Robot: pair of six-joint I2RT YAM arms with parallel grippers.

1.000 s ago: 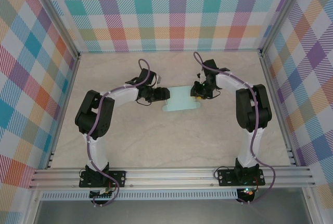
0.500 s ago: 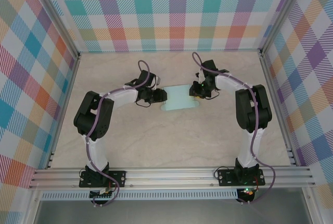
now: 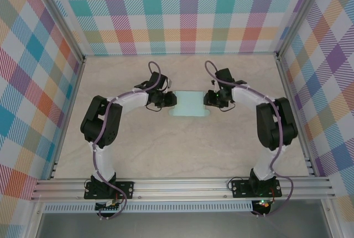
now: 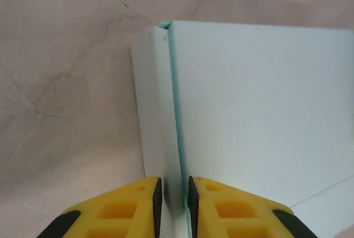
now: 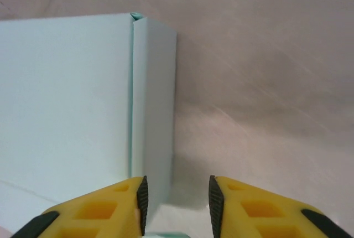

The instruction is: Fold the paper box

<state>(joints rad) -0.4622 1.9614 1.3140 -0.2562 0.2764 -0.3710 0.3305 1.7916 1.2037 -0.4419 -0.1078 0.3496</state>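
Left wrist view puts the left gripper (image 4: 174, 185) nearly closed. Its yellow fingers (image 4: 121, 210) leave only a thin slit, and the folded edge strip of the paper box (image 4: 260, 110) runs straight into it, so the jaws look pinched on that strip of card. The broad pale aqua panel spreads out beyond and to one side of the fingertips, with bare table (image 4: 61, 83) on the other side. Gripping there probably presses the crease at this end and keeps the light card from sliding while the far end is worked. On the right wrist camera the right gripper (image 5: 178, 185) stands partly open and grips nothing. The matching edge strip at the opposite end enters the gap just inside one of its fingers (image 5: 99, 210), touching or nearly touching that pad. A clear space lies between the strip and the other finger, with only tabletop beneath it. That straddle looks chosen so a simple closing would catch the strip along its fold line. Seen from the top external camera, the box lies flat on the table directly between the two sets of jaws. One gripper sits at each short end, and the two arms curve inward to face one another. Whether the strips are meant as finished walls cannot be told from these views.
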